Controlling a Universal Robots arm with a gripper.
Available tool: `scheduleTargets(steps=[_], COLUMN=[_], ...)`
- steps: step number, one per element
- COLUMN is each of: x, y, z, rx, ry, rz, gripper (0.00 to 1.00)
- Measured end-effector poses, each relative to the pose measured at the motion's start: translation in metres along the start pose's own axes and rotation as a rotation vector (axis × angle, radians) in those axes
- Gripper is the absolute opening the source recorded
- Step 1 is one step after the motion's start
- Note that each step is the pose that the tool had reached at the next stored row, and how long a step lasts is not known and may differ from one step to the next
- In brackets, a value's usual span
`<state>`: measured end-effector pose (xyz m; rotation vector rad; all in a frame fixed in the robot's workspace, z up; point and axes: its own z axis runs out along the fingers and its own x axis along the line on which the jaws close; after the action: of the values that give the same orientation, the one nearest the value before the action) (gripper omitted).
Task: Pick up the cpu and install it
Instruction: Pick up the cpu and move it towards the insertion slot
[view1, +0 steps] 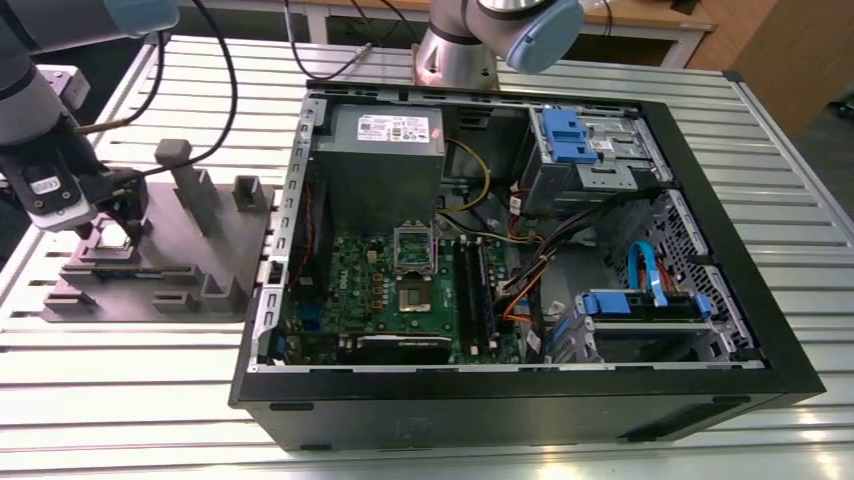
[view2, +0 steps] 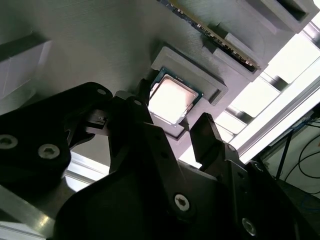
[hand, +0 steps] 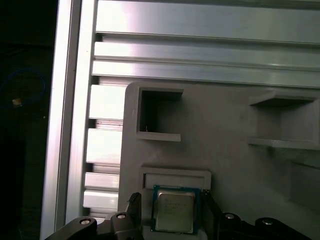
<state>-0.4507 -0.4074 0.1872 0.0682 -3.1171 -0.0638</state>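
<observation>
Currently gripper (hand: 170, 199) low over grey fixture (view1: 200, 255), fingers (hand: 133, 201) apart, straddling cpu (hand: 173, 212), cpu seated flat in its recess, open computer case (view1: 507, 410) alongside.

Exterior view: even overhead light, glare on ribbed aluminium table (view1: 134, 390). Second wrist view: silver-grey square cpu (view2: 172, 101) top blown out.
</observation>
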Motion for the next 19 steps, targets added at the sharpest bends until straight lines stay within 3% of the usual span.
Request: scheduleTargets(steps=[19], x=[-0.0022], y=[-0.0003], z=[0.0058], rx=[0.0035], ry=[0.0000], rz=[0.003], gripper=[0.59])
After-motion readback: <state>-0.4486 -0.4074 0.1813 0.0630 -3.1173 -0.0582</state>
